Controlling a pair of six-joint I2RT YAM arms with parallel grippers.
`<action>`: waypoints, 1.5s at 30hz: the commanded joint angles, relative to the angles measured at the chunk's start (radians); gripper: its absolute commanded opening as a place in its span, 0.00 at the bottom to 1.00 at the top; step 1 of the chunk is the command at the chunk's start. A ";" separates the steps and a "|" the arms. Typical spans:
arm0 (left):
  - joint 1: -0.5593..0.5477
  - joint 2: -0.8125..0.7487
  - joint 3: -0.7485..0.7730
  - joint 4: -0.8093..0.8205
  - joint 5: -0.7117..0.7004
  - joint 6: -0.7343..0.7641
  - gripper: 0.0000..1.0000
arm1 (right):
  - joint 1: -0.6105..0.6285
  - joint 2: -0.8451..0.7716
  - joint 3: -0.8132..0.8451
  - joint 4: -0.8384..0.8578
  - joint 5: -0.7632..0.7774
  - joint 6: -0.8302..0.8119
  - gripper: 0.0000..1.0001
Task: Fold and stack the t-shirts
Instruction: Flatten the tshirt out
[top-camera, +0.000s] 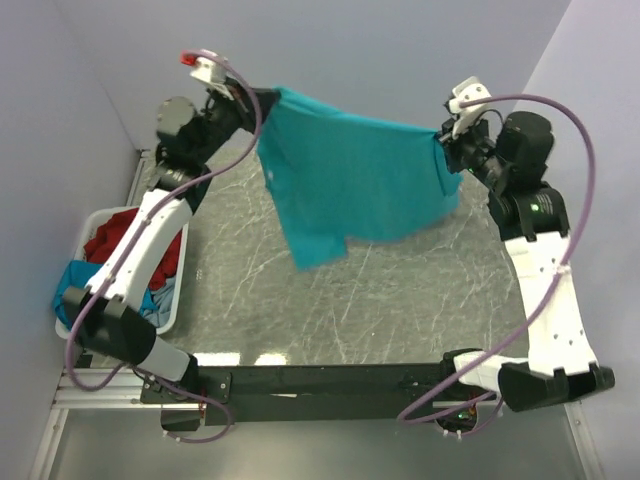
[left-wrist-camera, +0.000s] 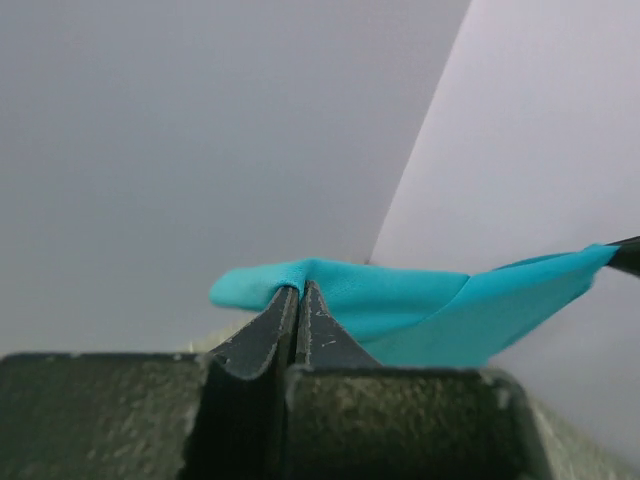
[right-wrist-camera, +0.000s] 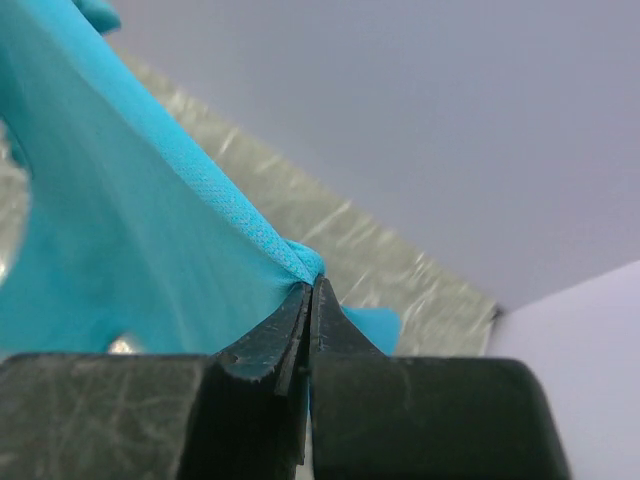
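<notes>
Teal t-shirt (top-camera: 350, 185) is off the table (top-camera: 400, 300), strung between both grippers across the upper centre of the top view

Left gripper (top-camera: 262, 100), upper left: jaws pressed together on a bunched corner of the cloth. The left wrist view confirms it, with a teal fold pinched right at the tips

Right gripper (top-camera: 443, 138), upper right: same, jaws clamped on the opposite corner. In the right wrist view the cloth edge runs taut from the tips toward the upper left. In the top view its tips are mostly hidden by cloth

Top edge is stretched. The hem hangs uneven, with 1 corner drooping lowest at centre-left; can't tell if it touches the table

White basket (top-camera: 97, 214) at the left edge, partly covered by the left arm (top-camera: 150, 225). A red t-shirt (top-camera: 108, 243) and a pale blue t-shirt (top-camera: 72, 285) sit crumpled inside, both only partly visible

Both wrist views are blurred close to the fingers, and cloth runs out of frame in the right wrist view
</notes>
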 joint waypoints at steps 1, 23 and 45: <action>0.001 -0.129 0.031 0.121 0.000 -0.016 0.00 | -0.006 -0.068 0.028 0.046 -0.017 0.002 0.00; -0.151 -0.476 -0.216 0.136 -0.081 0.168 0.00 | -0.006 -0.283 -0.062 0.028 0.001 0.019 0.00; 0.042 0.089 0.053 -0.191 -0.226 0.060 0.92 | -0.028 0.233 -0.198 0.110 -0.039 -0.027 0.82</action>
